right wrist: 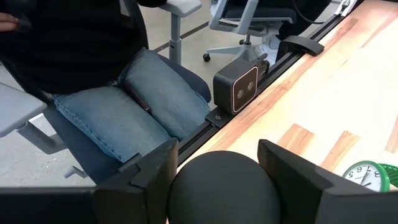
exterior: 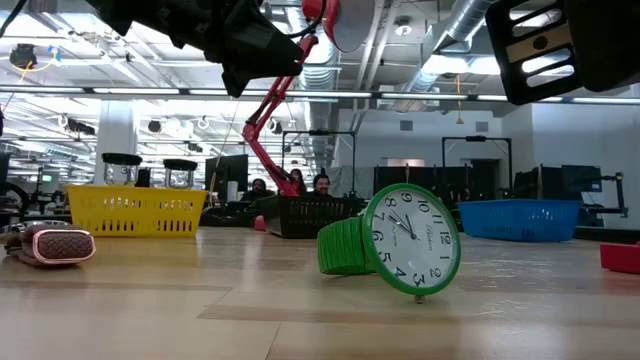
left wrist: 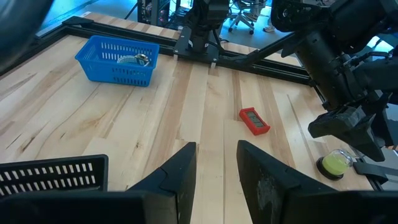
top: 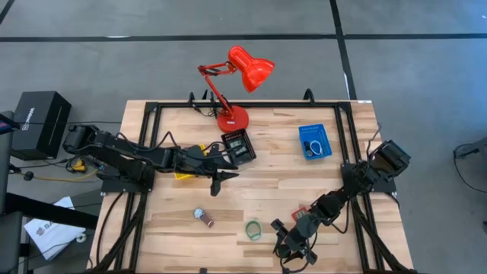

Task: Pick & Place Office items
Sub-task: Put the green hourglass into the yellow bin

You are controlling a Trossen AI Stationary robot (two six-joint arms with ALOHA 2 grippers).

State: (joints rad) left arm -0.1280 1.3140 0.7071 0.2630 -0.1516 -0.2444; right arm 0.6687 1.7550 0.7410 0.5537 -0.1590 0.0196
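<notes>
A green-strapped watch lies on its side near the table's near edge. A small watch with a reddish woven strap rests to its left. A small red rectangular piece lies flat on the wood near my right arm. My right gripper hangs above the near edge, part open around a black round object. My left gripper hovers mostly closed over the table's middle, between the yellow and black trays, touching nothing. My right gripper has the black round object between its two fingers, one on each side of its domed body. The fingers point slanting toward the table's near edge. The object is off the table. The dome hides the contact faces themselves.
The blue mesh tray holds a small item near the far right. The black tray and the red desk lamp stand at the far middle. My left arm partly covers the yellow tray. A seated person's legs are beyond the near edge.
</notes>
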